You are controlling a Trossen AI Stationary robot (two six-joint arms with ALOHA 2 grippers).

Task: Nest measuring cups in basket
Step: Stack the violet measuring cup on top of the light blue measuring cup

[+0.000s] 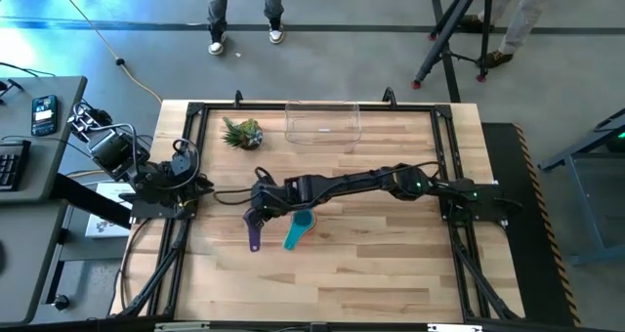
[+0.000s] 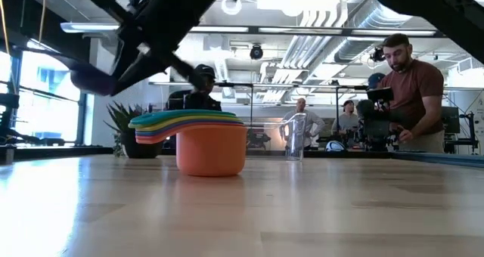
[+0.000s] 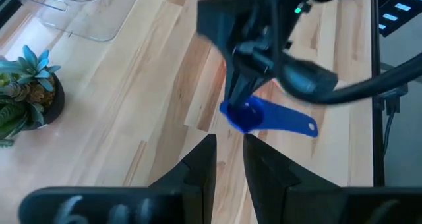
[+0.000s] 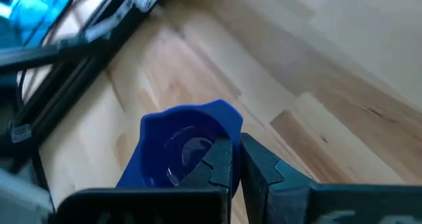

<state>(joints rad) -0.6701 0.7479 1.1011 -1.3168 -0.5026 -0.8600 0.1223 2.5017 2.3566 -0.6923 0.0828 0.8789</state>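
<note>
My right gripper (image 1: 260, 215) reaches over the table's middle and is shut on a blue measuring cup (image 3: 250, 115), which shows dark and raised in the low view (image 2: 91, 79). Beside it, a nested stack of cups (image 1: 298, 229) stands on the table on its orange bottom cup (image 2: 210, 150), the teal one on top and the coloured handles lined up one above another. The clear basket (image 1: 322, 123) sits at the far edge, apart from both grippers. My left gripper (image 3: 229, 155) waits at the left edge, its fingers a narrow gap apart and holding nothing. My right gripper pinches the blue cup by the wall of its bowl (image 4: 227, 128), one finger (image 4: 217, 159) inside the bowl and the other outside. The fingers come from above, pointing down. The cup is lifted clear of the table, and its handle (image 3: 300, 125) sticks out sideways.
A small potted spiky plant (image 1: 242, 133) stands left of the basket near the far edge. A black frame (image 1: 186, 156) borders the table. Bare wood lies between the stack and the basket. People and a tripod stand beyond the far edge.
</note>
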